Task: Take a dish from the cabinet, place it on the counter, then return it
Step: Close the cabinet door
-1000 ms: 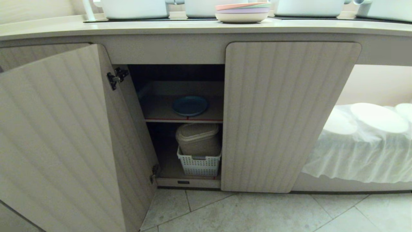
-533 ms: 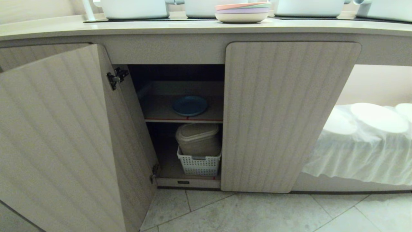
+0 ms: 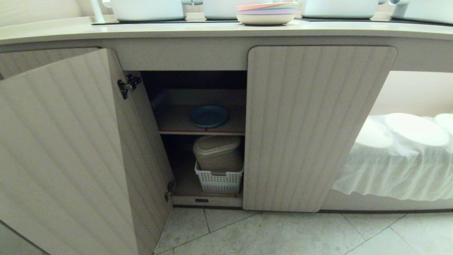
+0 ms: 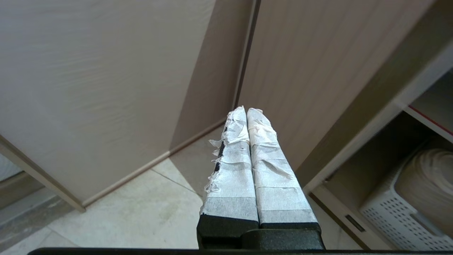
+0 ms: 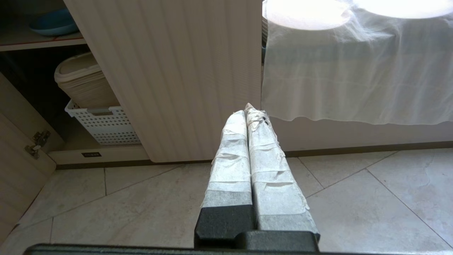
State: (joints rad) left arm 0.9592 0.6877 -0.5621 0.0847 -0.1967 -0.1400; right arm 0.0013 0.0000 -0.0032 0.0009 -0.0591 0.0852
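The blue plate [image 3: 208,116] sits on the cabinet [image 3: 320,124] shelf. Both the left end effector [image 4: 246,110] and the right end effector [image 5: 249,109] are closed. Open up before reaching inside.

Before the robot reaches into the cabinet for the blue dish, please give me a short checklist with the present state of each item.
1. Left door swung open: ok.
2. Dish alone on the red-edged shelf, nothing on top: ok.
3. Left gripper open for a grasp: not ok, shut and empty, low beside the open door.
4. Right gripper out of the way: ok, shut, above the floor before the closed right door.
5. Free counter space for the dish: ok.
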